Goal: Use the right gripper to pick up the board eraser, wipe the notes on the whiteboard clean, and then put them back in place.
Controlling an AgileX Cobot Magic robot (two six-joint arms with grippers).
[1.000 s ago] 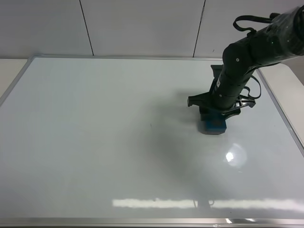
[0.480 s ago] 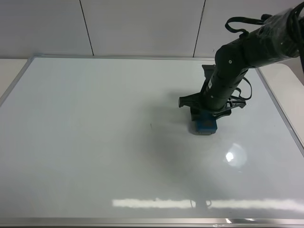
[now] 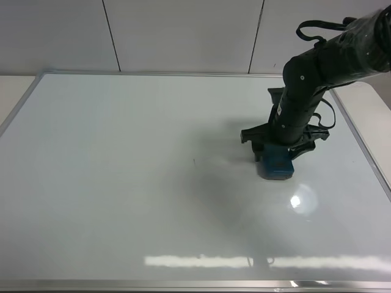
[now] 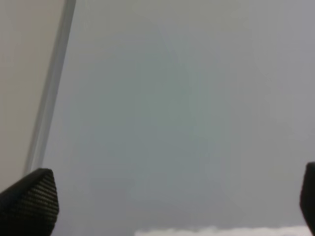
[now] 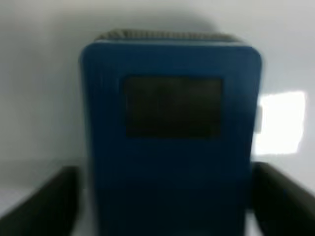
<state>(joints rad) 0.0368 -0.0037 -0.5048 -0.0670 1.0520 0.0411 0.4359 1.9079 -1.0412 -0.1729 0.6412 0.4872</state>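
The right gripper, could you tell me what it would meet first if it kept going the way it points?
The black two-fingered right gripper points down, clamped on the teal-blue board eraser; the eraser would press into the glossy white whiteboard, which it probably already touches.

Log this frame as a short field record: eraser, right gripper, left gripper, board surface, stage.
eraser: board eraser, teal-blue, flat on the whiteboard, right of centre
right gripper: right gripper over the eraser, a finger on each side of it in the wrist view; shut on it
left gripper: left gripper open, empty, above bare board near the frame
board surface: almost clean; one tiny dark mark near centre, no readable notes
stage: wiping appears mostly done; eraser not yet put back
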